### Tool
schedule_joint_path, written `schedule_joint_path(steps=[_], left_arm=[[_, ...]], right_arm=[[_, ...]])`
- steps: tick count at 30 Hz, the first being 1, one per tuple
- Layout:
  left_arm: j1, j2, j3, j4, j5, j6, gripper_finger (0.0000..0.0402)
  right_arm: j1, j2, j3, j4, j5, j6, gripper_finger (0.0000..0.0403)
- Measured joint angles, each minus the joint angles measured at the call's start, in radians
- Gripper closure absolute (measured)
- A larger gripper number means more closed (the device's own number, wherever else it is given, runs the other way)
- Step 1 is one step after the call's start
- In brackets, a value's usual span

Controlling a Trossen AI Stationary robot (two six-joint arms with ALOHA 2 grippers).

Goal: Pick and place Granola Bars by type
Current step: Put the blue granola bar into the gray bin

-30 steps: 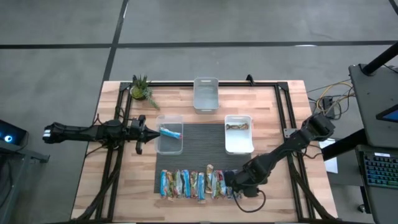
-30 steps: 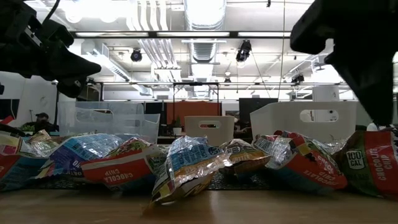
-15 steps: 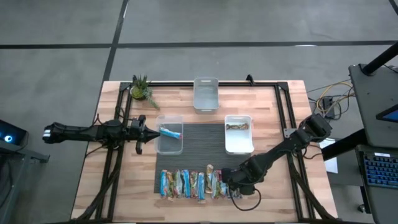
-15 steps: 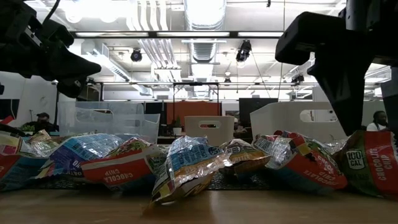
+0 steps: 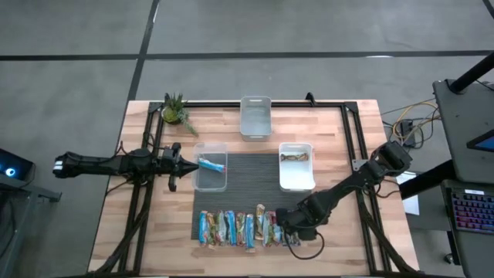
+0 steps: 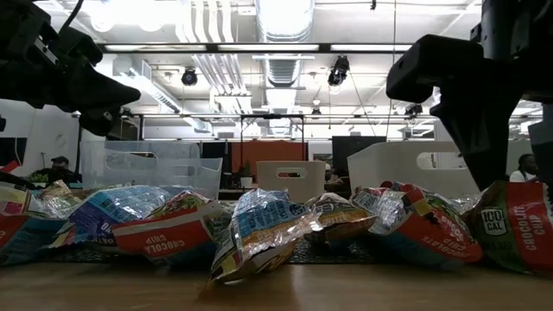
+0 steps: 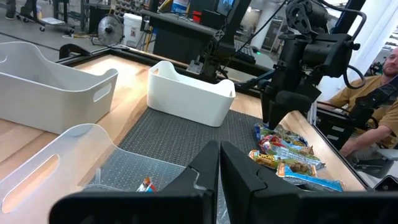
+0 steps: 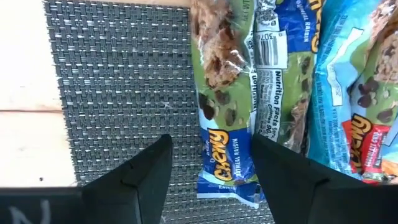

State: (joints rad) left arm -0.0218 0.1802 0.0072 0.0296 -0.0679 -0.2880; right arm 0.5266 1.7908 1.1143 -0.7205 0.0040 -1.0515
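Woven mat — right pincer (image 8: 208, 163) spread wide, empty, straddling a green granola bar (image 8: 225, 106).

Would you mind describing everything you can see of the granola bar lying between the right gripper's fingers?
The green-wrapped bar is a slim oblong in a shiny wrapper, green with a blue end printed "Chewy", showing oats and dark chips. It lies flat, partly on the grey woven mat, at the right end of the row of bars, its long side against a neighbouring bar. The right gripper is open, its fingers on either side of the blue end; contact cannot be told.
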Motion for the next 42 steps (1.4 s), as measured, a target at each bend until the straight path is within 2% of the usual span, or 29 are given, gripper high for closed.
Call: schedule_joint_path(steps=[42], left_arm=[[0.0, 0.0, 0.0, 0.0, 0.0, 0.0, 0.0402]], right_arm=[[-0.025, 0.0, -0.051, 0.047, -0.002, 0.001, 0.0193]])
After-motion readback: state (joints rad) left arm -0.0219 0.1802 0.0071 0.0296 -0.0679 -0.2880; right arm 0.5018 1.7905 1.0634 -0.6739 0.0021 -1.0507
